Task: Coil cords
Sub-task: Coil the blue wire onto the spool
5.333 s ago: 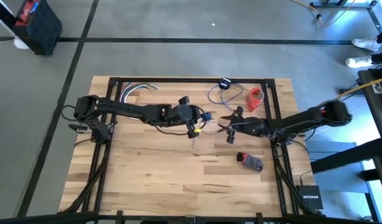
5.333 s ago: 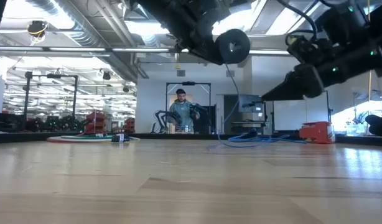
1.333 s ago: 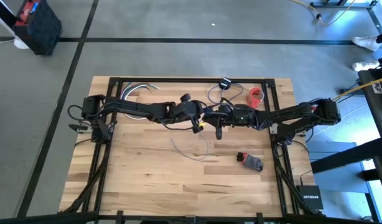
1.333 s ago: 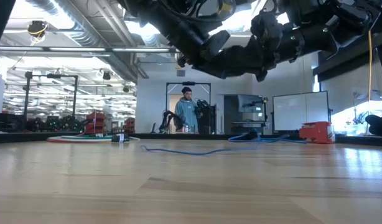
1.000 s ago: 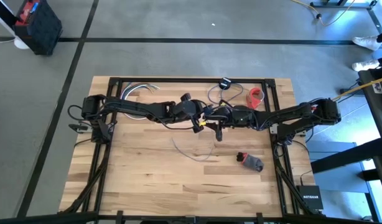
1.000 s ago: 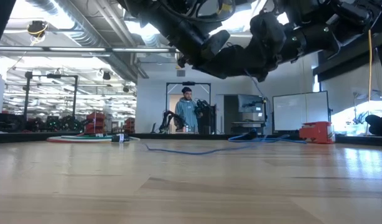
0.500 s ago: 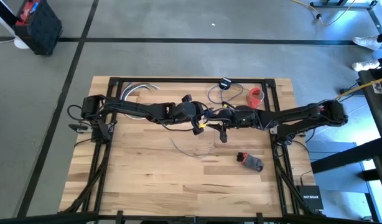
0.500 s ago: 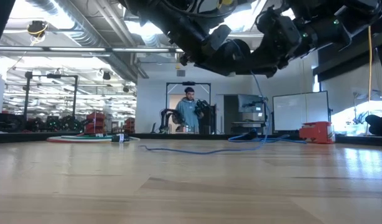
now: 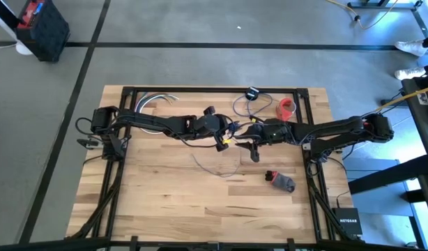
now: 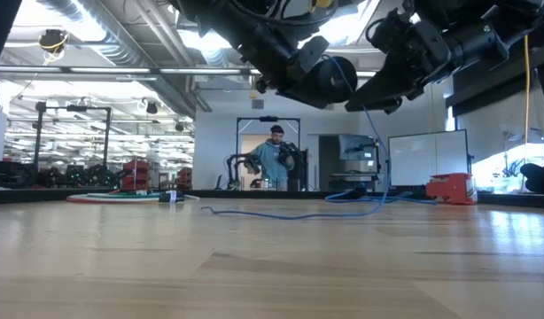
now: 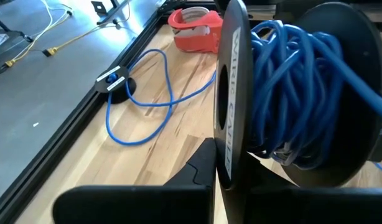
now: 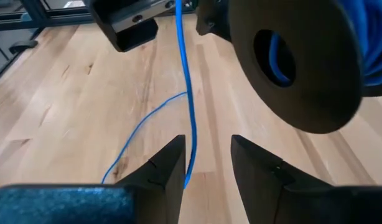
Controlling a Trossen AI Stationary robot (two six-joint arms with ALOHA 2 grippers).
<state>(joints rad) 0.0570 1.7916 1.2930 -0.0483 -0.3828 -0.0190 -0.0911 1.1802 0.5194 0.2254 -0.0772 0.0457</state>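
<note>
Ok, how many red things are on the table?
2: a red tape dispenser near the far edge, right side, and a small red-and-grey object closer to the front. The arms may hide others.

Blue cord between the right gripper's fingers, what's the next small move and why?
Probably close the right gripper on the blue cord: its fingers stand open with the cord running between them, ungripped. The left gripper holds the black spool, half wound, and slack lies on the table.
</note>
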